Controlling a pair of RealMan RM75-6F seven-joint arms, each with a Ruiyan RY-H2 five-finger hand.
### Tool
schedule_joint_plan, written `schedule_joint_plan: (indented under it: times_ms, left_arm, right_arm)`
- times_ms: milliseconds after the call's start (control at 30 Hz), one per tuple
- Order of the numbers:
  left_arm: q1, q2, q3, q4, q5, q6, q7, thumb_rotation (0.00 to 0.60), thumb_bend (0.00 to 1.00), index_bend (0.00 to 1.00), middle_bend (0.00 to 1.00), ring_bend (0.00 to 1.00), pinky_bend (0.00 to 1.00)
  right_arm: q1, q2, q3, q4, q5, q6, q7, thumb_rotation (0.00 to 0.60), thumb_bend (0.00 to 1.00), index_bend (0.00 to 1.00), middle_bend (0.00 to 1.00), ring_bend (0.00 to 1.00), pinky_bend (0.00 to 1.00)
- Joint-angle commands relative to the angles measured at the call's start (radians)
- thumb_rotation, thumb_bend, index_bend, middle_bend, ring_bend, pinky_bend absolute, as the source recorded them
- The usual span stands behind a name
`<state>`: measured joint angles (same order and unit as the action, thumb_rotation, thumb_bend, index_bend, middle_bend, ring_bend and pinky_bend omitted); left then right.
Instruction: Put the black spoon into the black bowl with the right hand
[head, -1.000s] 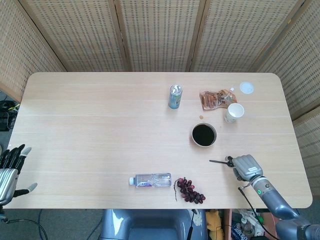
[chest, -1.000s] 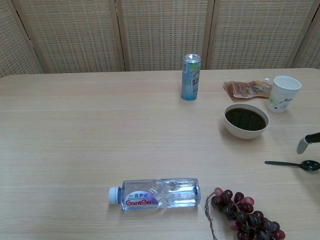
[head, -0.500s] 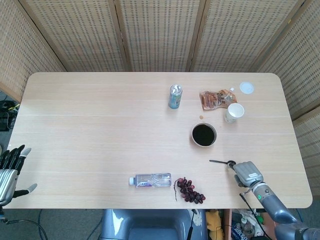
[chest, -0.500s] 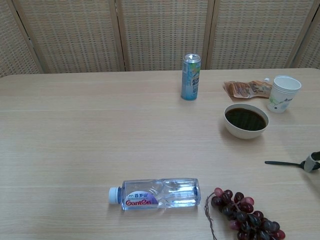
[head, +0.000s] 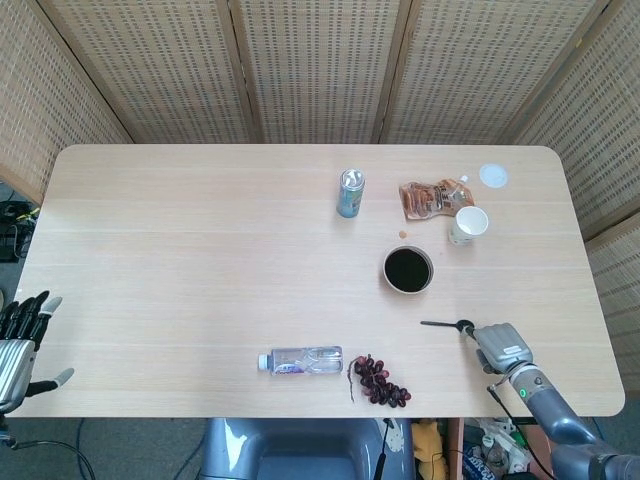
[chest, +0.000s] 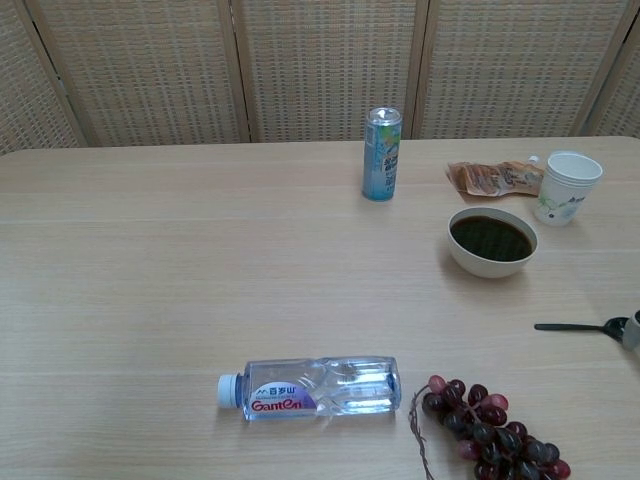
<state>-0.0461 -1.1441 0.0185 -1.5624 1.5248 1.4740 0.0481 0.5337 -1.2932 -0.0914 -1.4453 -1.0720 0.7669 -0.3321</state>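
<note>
The black spoon (head: 444, 324) (chest: 578, 326) lies flat on the table, handle pointing left, its bowl end under the fingers of my right hand (head: 500, 346). That hand rests at the table's near right; the chest view shows only a sliver of it (chest: 636, 330) at the frame edge. Whether the fingers grip the spoon or only touch it is hidden. The black bowl (head: 408, 270) (chest: 490, 262), dark inside and pale outside, stands upright a short way beyond the spoon. My left hand (head: 20, 340) hangs off the table's near left corner, fingers apart and holding nothing.
A can (head: 350, 193) (chest: 381, 154), a snack pouch (head: 430, 198) (chest: 497, 177), a paper cup (head: 467, 224) (chest: 567, 186) and a white lid (head: 492, 176) stand beyond the bowl. A water bottle (head: 302, 360) (chest: 315, 388) and grapes (head: 380, 380) (chest: 490, 430) lie along the near edge.
My right hand slid toward the near right, almost out of the chest view, its fingers now over the spoon's bowl end. The spoon shifted slightly right. The left hand stayed put.
</note>
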Motion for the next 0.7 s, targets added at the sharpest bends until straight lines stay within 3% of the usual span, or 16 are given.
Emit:
schedule_joint_plan:
  times_ms: [33,533,600,700]
  left_arm:
    - [0.001,0.0,0.001,0.0,-0.001,-0.001,0.0,0.6,0.03,0.0,0.0,0.0,0.0]
    - [0.013,-0.002,0.005,0.005,-0.008,0.006,-0.005,0.6,0.04,0.0,0.0,0.0,0.0]
    - [0.014,-0.002,0.005,0.007,-0.008,0.006,-0.006,0.6,0.04,0.0,0.0,0.0,0.0]
    - [0.012,-0.002,0.004,0.008,-0.005,0.006,-0.008,0.6,0.04,0.0,0.0,0.0,0.0]
  right_arm:
    - [0.004,-0.002,0.004,0.011,0.003,-0.004,-0.004,0.6,0.81,0.27,0.94,0.97,1.0]
    - [0.025,0.0,0.03,0.032,0.003,-0.017,-0.005,0.6,0.81,0.27,0.94,0.97,1.0]
    - [0.021,0.006,0.03,0.019,-0.001,-0.004,-0.008,0.6,0.81,0.28,0.92,0.97,1.0]
    - [0.012,0.018,0.033,-0.007,-0.015,0.029,-0.01,0.6,0.81,0.34,0.82,0.94,1.0]
